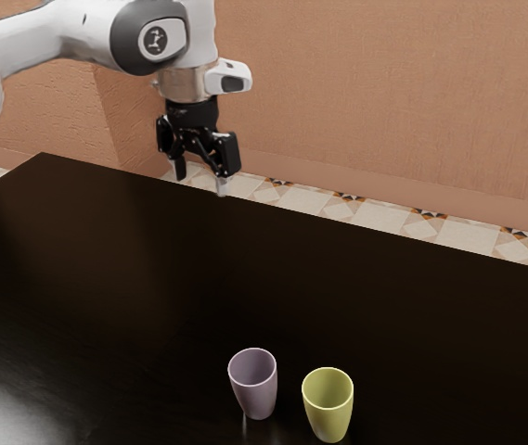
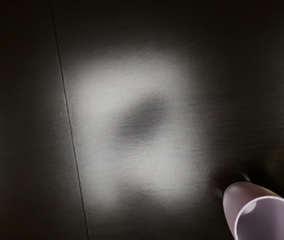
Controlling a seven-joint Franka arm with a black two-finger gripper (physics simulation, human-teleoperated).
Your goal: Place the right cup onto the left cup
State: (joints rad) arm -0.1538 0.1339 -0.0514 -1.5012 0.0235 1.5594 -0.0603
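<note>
High over the table, toward the exterior view's upper left, my gripper (image 1: 200,182) points down with its two fingers spread apart and nothing between them. A purple cup (image 1: 254,382) stands upright near the table's front edge in the exterior view. Beside it, toward the exterior view's right, a yellow-green cup (image 1: 328,404) is upright too, with a small gap between the two. The wrist view catches the purple cup (image 2: 254,210) with its open mouth facing up, off to one side of my hand.
The dark table (image 1: 134,269) spreads beneath the arm, with a thin seam line and a bright reflection on its surface in the wrist view. Beyond its far edge are a tiled floor (image 1: 389,219) and an orange-brown wall (image 1: 384,93).
</note>
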